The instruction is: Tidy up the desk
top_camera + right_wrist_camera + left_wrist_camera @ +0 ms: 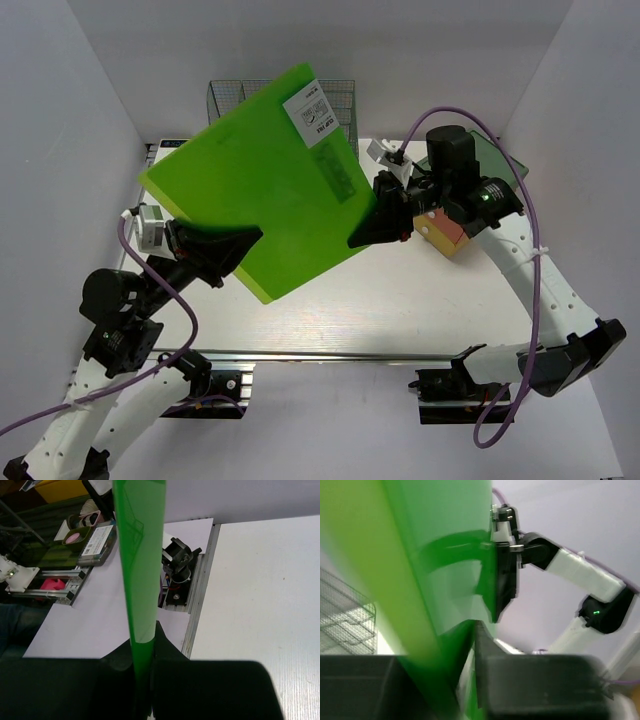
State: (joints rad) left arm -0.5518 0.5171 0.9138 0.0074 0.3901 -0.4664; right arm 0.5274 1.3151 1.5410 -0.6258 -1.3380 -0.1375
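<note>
Top external view showed a green folder (265,185) held tilted in the air above the back-left part of the desk (430,300). The left gripper (225,248) had the folder's near-left edge and the right gripper (370,225) its right edge, so both arms shared the load. In the right wrist view the fingers (210,685) were pressed together on the thin edge, pinching it. The left wrist view was blurred, but the folder ran down between the fingers (535,680) and seemed to fill the gap, so I judged that they pinched it too. A wire rack (232,98) stood at the desk's back edge, partly hidden behind the folder. A coloured block (447,235) lay toward the right side, just behind the right gripper. The step in hand looked like a two-arm carry or handover of the folder on its way to a storage place, probably the rack. The next move would call for one grip to be sure before the other let go, and for the folder to be turned upright so it could slide into the rack without catching the wire
</note>
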